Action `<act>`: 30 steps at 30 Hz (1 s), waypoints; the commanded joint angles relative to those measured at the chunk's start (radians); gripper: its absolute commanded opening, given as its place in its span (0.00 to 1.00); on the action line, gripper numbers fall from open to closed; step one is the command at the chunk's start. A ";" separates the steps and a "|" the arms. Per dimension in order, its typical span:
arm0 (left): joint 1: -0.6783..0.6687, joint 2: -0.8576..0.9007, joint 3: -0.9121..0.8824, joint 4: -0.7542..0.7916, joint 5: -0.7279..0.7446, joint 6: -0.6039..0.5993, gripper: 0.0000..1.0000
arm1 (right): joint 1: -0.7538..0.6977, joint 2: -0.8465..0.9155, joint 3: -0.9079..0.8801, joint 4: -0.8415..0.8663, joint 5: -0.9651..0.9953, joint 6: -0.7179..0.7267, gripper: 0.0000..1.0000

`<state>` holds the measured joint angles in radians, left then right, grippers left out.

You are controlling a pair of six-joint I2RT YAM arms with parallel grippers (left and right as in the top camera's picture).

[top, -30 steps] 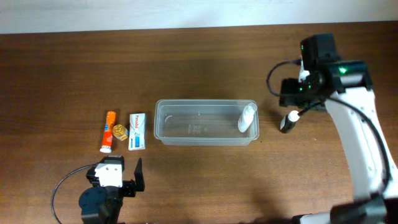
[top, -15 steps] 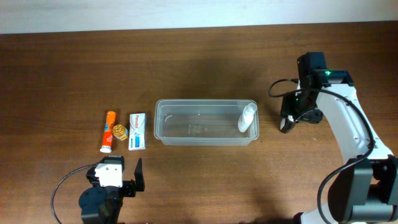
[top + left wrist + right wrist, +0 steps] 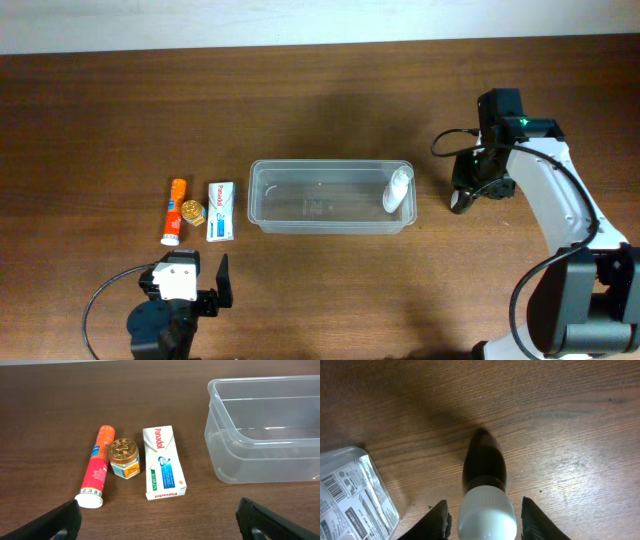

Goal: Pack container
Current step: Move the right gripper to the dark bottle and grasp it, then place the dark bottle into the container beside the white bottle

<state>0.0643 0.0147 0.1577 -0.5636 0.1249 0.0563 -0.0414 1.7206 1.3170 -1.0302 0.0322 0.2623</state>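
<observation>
Inventory by kind, counted on one table (image 3: 100,120):

- Clear plastic container (image 3: 331,172): one.
- White bottle (image 3: 397,189): one.
- Dark bottle (image 3: 484,467) with white cap: one.
- Orange tube (image 3: 96,467): one.
- Gold-lidded jar (image 3: 123,457): one.
- White-and-blue Panadol box (image 3: 162,463): one.

Bottles total two. Small items total five.

End effectors: two, namely one left end effector (image 3: 162,522) and one right end effector (image 3: 487,520), with two fingers each.

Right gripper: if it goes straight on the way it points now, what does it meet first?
Probably the white-capped dark bottle, in line between the open fingers of the right gripper, cap nearest. How close is unclear from the wrist view.
</observation>
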 commanded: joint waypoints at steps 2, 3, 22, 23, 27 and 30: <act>0.004 -0.009 -0.006 0.003 0.018 0.012 1.00 | -0.005 0.006 -0.012 0.013 -0.005 0.008 0.40; 0.004 -0.009 -0.006 0.003 0.017 0.012 1.00 | -0.005 0.008 -0.012 0.014 -0.005 0.008 0.39; 0.004 -0.009 -0.006 0.003 0.017 0.012 1.00 | 0.021 -0.069 0.241 -0.267 0.005 0.004 0.11; 0.004 -0.009 -0.006 0.003 0.018 0.012 1.00 | 0.037 -0.088 0.287 -0.312 0.005 0.004 0.10; 0.004 -0.009 -0.006 0.003 0.017 0.011 1.00 | 0.145 -0.166 0.458 -0.443 0.005 0.014 0.06; 0.004 -0.009 -0.006 0.003 0.017 0.012 1.00 | 0.253 -0.214 0.515 -0.465 0.005 0.058 0.06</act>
<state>0.0643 0.0147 0.1577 -0.5636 0.1249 0.0563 0.1303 1.5723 1.7775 -1.4807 0.0402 0.2787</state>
